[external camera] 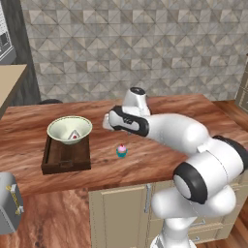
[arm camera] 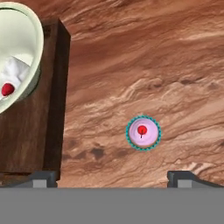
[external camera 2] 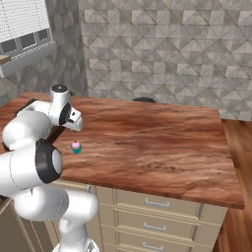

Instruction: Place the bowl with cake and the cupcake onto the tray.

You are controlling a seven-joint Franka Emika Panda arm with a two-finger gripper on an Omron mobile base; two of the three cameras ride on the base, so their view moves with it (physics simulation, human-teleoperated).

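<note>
The pale cream-green bowl [external camera: 69, 130] with the white cake slice rests on the far end of the dark wooden tray [external camera: 65, 160], at the left of the counter. In the hand view the bowl [arm camera: 30, 39] and tray [arm camera: 30, 131] lie at the left edge. The cupcake [external camera: 121, 150] stands alone on the wood to the right of the tray, also seen small beside the arm [external camera 2: 76, 146]. My gripper [arm camera: 113, 178] hovers above the counter, open and holding nothing. The cupcake [arm camera: 143, 133] sits just ahead of the fingertips, nearer the right one.
A silver toaster [external camera: 8, 203] sits low at the left, off the counter's front edge. The wooden counter [external camera 2: 157, 142] stretches wide to the right, over cabinet drawers [external camera 2: 155, 203]. A tiled wall backs the counter.
</note>
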